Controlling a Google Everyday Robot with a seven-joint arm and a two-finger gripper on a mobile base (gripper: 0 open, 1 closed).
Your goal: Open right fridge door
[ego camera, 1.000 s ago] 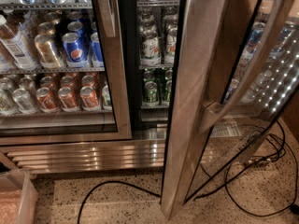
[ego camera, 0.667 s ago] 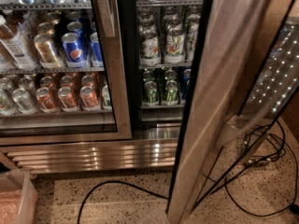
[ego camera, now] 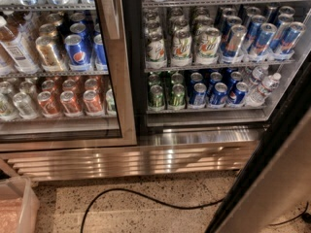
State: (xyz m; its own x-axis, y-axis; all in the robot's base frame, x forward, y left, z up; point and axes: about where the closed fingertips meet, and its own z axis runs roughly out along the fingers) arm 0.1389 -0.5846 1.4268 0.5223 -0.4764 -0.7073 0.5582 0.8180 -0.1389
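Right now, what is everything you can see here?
right fridge door: one, steel frame with dark gasket, open, lower right
left fridge door: one, steel-framed glass, shut, left
Pepsi cans: several, blue, behind the left door
orange cans: one row, orange, shelf below the Pepsi cans
green-and-white cans: several, open compartment, middle shelf
tall cans: several, blue and silver, same shelf, further right
water bottles: a few, clear, lower shelf, right end
cable: one, black, on the floor
bin: one, translucent, lower left corner
gripper: none in view
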